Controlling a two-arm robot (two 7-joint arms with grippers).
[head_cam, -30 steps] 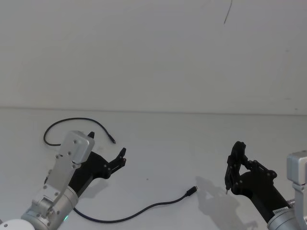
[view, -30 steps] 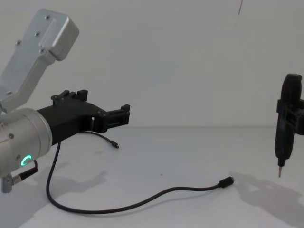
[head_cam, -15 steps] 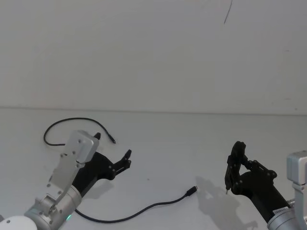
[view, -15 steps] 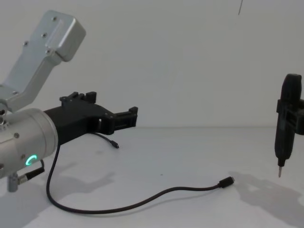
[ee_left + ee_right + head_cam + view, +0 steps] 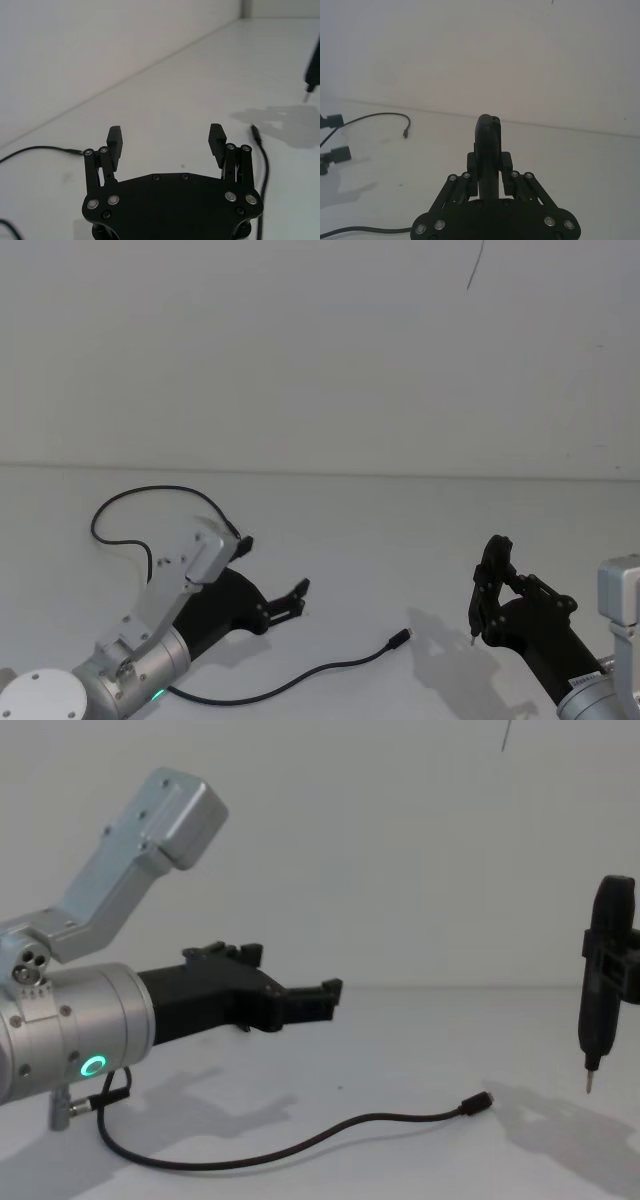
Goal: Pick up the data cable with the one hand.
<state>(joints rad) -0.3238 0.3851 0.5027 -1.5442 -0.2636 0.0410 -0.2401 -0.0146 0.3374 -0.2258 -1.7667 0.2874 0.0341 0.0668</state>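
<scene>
Thin black data cable: mid run hidden under the black two-fingered left gripper w/ silver wrist in head view; in chest view its far plug is behind that gripper, in left wrist view the cord runs off the btm edge. Slim black right gripper w/ thick black pen-shaped tool: arm cut by head view's lower right corner; tool tip hidden in right wrist view
</scene>
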